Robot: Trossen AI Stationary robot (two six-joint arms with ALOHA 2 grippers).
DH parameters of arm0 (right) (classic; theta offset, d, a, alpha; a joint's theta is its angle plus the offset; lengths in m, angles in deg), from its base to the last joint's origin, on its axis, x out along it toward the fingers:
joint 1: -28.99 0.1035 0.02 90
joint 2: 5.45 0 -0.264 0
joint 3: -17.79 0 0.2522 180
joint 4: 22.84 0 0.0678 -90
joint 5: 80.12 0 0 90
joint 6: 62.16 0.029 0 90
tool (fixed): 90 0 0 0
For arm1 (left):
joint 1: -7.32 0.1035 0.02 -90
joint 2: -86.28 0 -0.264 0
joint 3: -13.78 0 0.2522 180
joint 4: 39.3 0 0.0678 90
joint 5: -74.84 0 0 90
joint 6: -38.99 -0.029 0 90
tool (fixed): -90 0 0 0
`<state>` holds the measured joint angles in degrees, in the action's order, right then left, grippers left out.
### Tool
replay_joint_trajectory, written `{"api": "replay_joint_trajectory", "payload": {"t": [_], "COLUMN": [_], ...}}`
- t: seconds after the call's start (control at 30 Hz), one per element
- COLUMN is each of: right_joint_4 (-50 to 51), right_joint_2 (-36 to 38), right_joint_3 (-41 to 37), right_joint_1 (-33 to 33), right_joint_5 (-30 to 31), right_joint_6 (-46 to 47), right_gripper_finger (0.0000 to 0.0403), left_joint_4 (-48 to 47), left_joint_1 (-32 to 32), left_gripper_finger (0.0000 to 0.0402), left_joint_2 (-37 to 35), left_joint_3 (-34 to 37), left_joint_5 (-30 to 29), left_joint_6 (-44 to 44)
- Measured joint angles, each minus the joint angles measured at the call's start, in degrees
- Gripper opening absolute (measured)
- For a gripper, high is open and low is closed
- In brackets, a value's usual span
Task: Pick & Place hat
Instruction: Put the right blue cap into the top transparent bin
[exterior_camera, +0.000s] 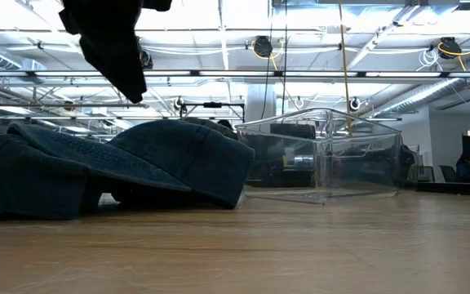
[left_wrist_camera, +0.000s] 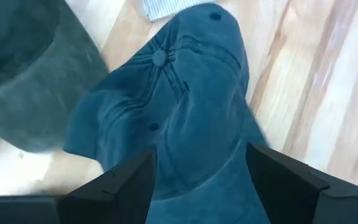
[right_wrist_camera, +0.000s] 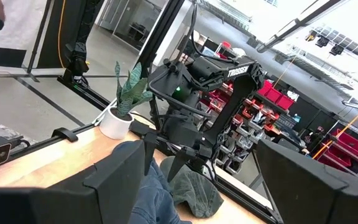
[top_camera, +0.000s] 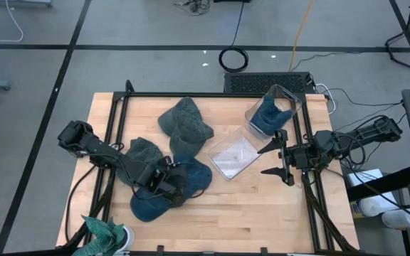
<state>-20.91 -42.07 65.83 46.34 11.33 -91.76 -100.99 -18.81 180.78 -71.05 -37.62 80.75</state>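
A dark blue cap (top_camera: 194, 176) lies crown up on the wooden table, beside a second blue cap (top_camera: 146, 206) and two grey-green hats (top_camera: 185, 122). My left gripper (top_camera: 171, 181) is low over the first blue cap (left_wrist_camera: 185, 106). It is open, with its fingers above the cap, well back from the top button (left_wrist_camera: 160, 58). My right gripper (top_camera: 264, 161) is open and hovers near the table's right edge, next to a clear bin (top_camera: 275, 107) that stands upright with another blue hat (top_camera: 267, 117) inside. My left gripper (left_wrist_camera: 201, 152) comes at the blue cap's crown (left_wrist_camera: 197, 155) from above, slanting, and the cloth lies below the two fingers (left_wrist_camera: 123, 186). Whether the fingers touch the cloth, I cannot tell. The cap lies on the table.
A second clear bin stands between the hats and the bin. A potted plant (top_camera: 105, 233) stands at the near left corner. A black frame (top_camera: 191, 94) runs round the table. Bare wood shows along the near edge (top_camera: 262, 213).
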Motion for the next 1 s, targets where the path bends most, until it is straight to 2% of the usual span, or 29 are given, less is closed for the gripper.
{"api": "replay_joint_trajectory", "payload": {"t": [0.13,0.3,0.63,1.0], "right_joint_4": [0.00,0.02,0.01,0.01], "right_joint_2": [0.00,0.00,0.00,0.00], "right_joint_3": [0.00,0.00,0.00,0.00], "right_joint_1": [0.01,-0.01,-0.01,0.00], "right_joint_5": [0.00,0.00,0.00,0.00], "right_joint_6": [0.00,0.00,0.00,0.00], "right_gripper_finger": [0.0297,0.0297,0.0297,0.0297], "left_joint_4": [-2.06,-2.47,-2.40,-2.17], "left_joint_1": [-0.04,0.00,-0.04,-0.04], "left_gripper_finger": [0.0253,0.0253,0.0253,0.0253], "left_joint_2": [0.00,0.00,0.00,0.00], "left_joint_3": [0.00,0.00,0.00,0.00], "left_joint_5": [-0.20,-2.66,-2.17,-2.50], "left_joint_6": [-4.22,-4.19,-1.14,-5.83]}}
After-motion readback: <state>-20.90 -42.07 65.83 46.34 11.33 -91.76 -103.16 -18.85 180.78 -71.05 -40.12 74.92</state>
